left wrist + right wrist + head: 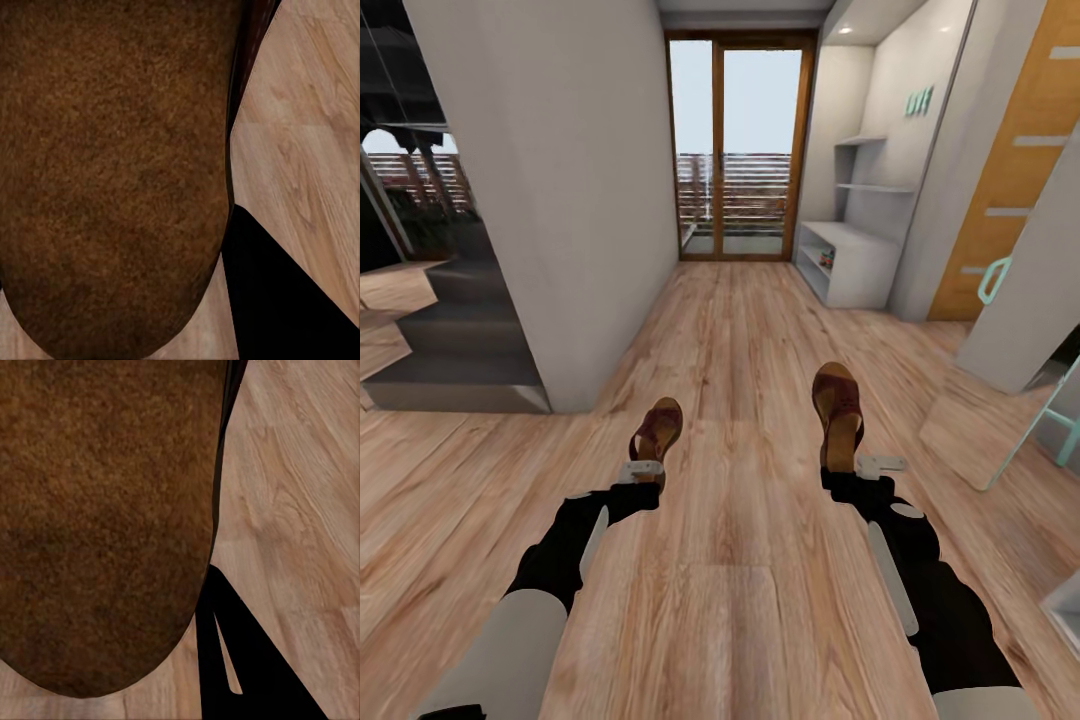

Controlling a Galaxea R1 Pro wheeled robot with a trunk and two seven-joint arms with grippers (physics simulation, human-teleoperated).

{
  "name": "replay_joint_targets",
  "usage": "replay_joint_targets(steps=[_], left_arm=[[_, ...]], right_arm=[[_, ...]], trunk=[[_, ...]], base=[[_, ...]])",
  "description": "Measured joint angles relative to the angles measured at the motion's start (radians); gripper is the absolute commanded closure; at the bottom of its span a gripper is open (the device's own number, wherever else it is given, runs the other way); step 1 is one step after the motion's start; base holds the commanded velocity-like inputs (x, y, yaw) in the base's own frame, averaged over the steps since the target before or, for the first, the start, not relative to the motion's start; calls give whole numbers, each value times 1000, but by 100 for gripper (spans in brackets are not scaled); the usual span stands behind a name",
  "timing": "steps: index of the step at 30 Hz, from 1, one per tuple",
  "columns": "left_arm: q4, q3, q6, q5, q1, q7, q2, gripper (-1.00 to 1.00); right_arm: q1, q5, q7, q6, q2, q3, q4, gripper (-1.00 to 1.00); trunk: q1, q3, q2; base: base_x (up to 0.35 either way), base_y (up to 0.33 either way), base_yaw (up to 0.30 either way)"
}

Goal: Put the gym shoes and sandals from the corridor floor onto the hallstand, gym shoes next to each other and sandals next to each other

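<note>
Each of my grippers carries one brown sandal above the corridor floor [740, 330]. The left gripper [643, 468] is shut on the heel of the left sandal [657, 428], whose brown insole [112, 172] is close up in the left wrist view. The right gripper [848, 466] is shut on the other sandal [837, 402], whose insole [105, 517] is close up in the right wrist view. The pale hallstand [855, 265] stands far ahead on the right wall. A small coloured shape in its lower tier is too small to identify. The gym shoes are out of view.
A grey wall block [570, 200] juts in on the left, with dark steps [460, 350] beside it. Glass doors [740, 150] close the corridor's far end. On the right are an orange door [1010, 190], a leaning panel [980, 420] and a teal chair [1065, 425].
</note>
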Motion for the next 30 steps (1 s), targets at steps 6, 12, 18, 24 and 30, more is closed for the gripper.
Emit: replay_joint_targets(steps=[6, 12, 18, 24, 30], left_arm=[[0, -1, 0, -2, 0, 1, 0, 100], [-55, -9, 3, 1, -3, 0, -2, 100], [-76, -9, 1, -1, -2, 2, -2, 100], [-77, -8, 0, 1, 0, 2, -2, 100], [-77, -10, 0, 1, 1, 2, -3, 100]], right_arm=[[0, 4, 3, -2, 0, 0, 2, 100], [0, 0, 1, -2, -1, 0, -1, 100], [0, -1, 0, -2, -2, -2, -1, 100], [0, -2, 0, -2, -2, -3, -3, 100], [0, -2, 0, -2, -2, -3, -1, 100]], trunk=[[0, 0, 0], [0, 0, 0], [0, 0, 0], [0, 0, 0], [0, 0, 0]], base=[[348, 0, 0], [348, 0, 0], [348, 0, 0], [348, 0, 0], [347, 0, 0]])
